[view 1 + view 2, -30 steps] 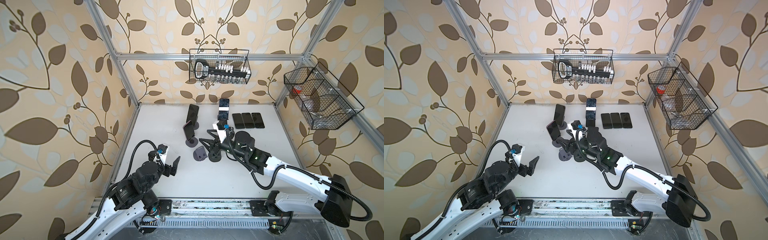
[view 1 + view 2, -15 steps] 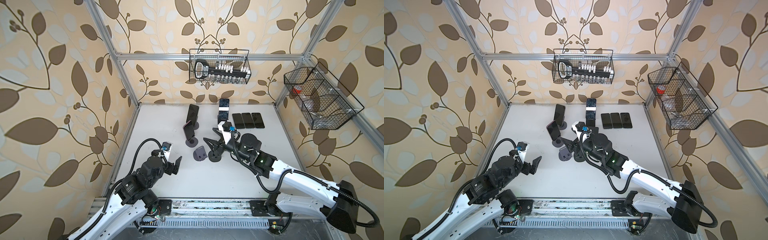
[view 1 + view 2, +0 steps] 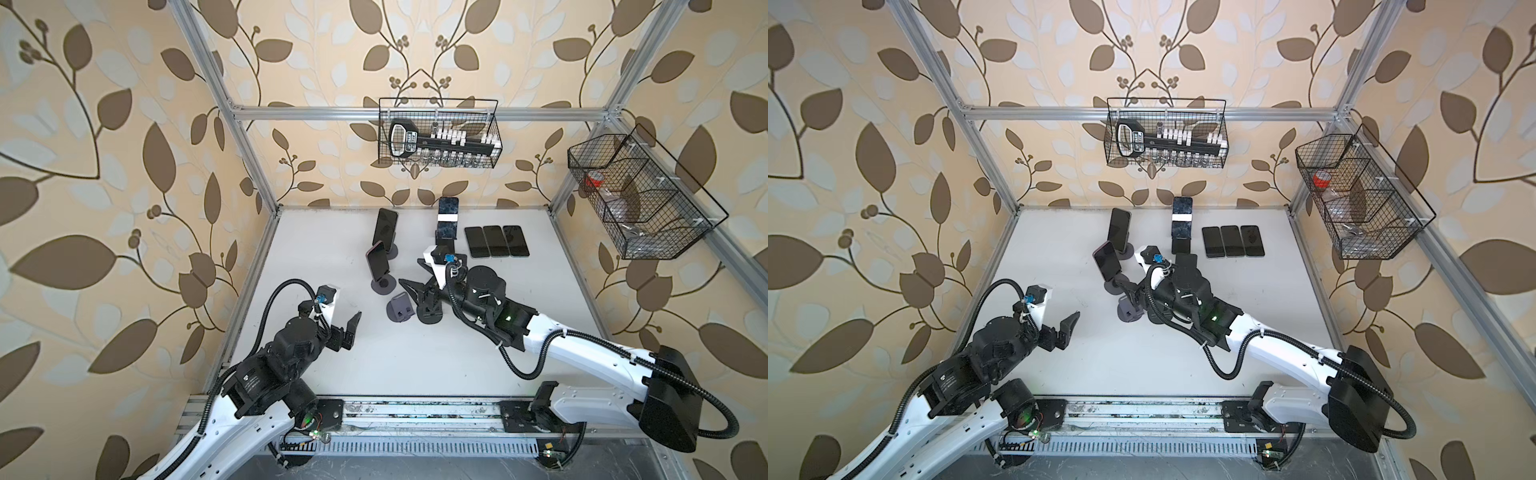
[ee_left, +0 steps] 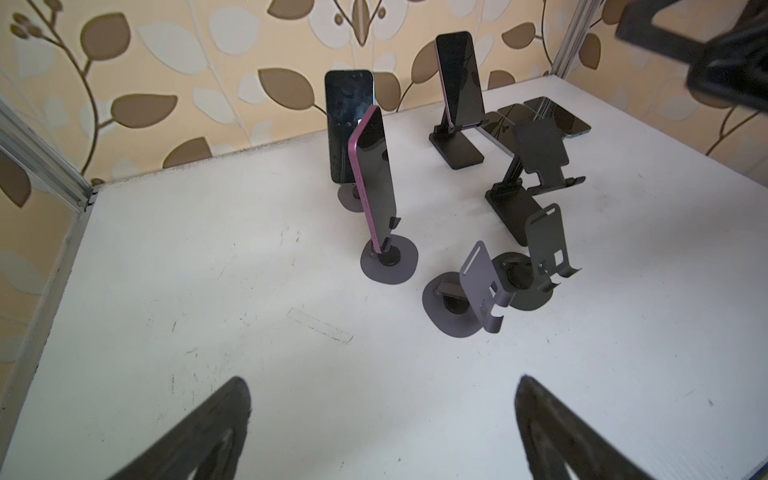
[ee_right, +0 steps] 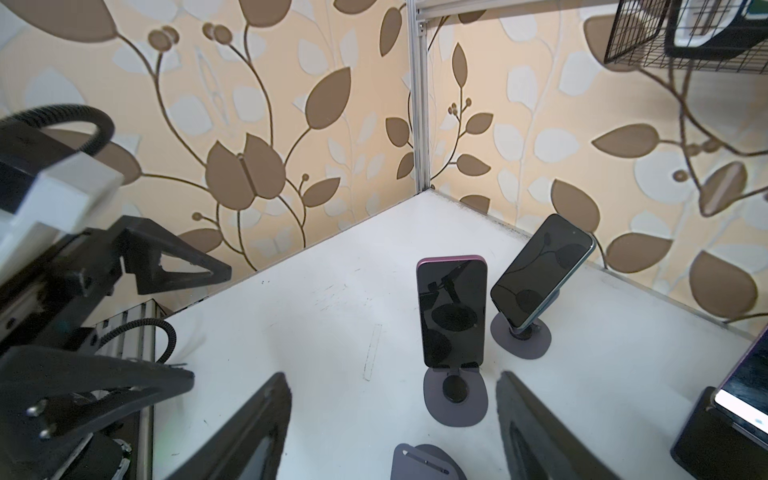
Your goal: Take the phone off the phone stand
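Observation:
A purple-edged phone leans upright on a grey round-based phone stand mid-table. My right gripper hovers just right of it, open, with only bare table and the stand's base between its fingers. Behind it a dark phone rests on another round stand. A further phone sits on a black folding stand. My left gripper is open and empty at the front left, well apart from the stands.
Three phones lie flat side by side at the back right. Empty stands, one grey and one dark, sit under the right arm. Wire baskets hang on the back and right walls.
The right gripper's jaws have spread apart, and its arm has barely moved. The left arm has edged slightly forward.

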